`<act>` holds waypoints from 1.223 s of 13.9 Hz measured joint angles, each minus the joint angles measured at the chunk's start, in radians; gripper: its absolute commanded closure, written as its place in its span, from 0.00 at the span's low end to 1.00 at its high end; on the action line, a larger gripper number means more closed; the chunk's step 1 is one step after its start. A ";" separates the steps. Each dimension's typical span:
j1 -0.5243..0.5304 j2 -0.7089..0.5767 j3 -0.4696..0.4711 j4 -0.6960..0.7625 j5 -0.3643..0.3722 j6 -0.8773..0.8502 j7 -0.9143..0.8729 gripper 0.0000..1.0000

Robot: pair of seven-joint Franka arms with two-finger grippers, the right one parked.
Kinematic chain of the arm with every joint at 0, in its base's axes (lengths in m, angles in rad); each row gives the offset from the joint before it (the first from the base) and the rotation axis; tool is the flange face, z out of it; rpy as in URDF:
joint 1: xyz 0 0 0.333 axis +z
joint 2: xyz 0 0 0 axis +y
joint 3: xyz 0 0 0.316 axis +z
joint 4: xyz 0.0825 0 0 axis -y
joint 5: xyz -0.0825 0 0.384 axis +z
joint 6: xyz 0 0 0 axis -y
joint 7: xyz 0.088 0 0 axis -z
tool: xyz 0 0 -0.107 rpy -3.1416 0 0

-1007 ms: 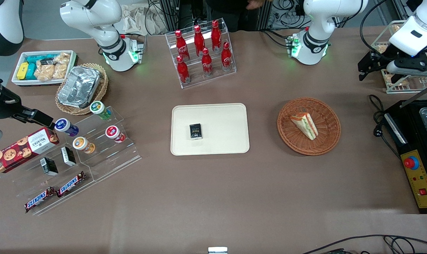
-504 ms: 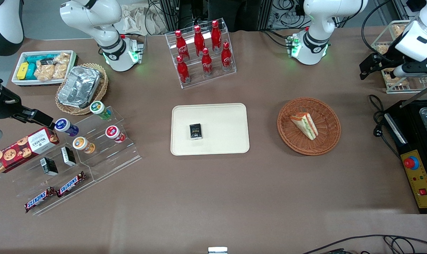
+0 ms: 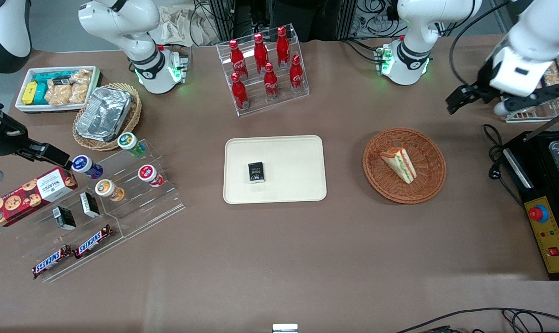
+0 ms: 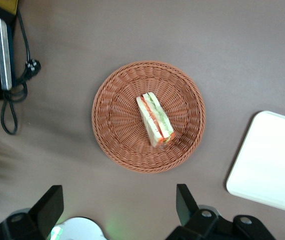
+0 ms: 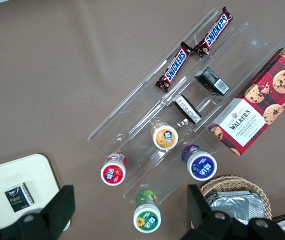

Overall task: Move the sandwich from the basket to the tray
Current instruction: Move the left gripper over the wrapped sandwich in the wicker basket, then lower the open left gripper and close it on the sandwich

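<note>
The sandwich (image 3: 399, 164) (image 4: 155, 119), a white-bread wedge with green and orange filling, lies in the round reddish-brown wicker basket (image 3: 376, 182) (image 4: 115, 135). The cream tray (image 3: 297, 157) (image 4: 272, 165) lies beside the basket, toward the parked arm's end, with a small black box (image 3: 256, 172) on it. My gripper (image 3: 464, 96) (image 4: 117, 205) hangs high above the table, farther from the front camera than the basket and a little toward the working arm's end. It is open wide, with nothing between its fingers, and well apart from the sandwich.
A black machine with a red button (image 3: 545, 208) and its cable (image 4: 10, 95) sit beside the basket at the working arm's end. A clear rack of red bottles (image 3: 265, 69) stands farther back than the tray. Acrylic snack shelves (image 3: 122, 194) occupy the parked arm's end.
My gripper has shifted only a little and come down slightly. The sandwich, basket and tray have not moved.
</note>
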 measured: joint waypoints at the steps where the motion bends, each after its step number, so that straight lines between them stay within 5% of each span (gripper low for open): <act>1: -0.019 0.019 -0.003 -0.007 0.012 0.015 -0.058 0.00; 10: -0.056 0.158 -0.019 -0.249 0.048 0.347 -0.285 0.00; 17: -0.057 0.308 -0.033 -0.273 0.064 0.507 -0.357 0.00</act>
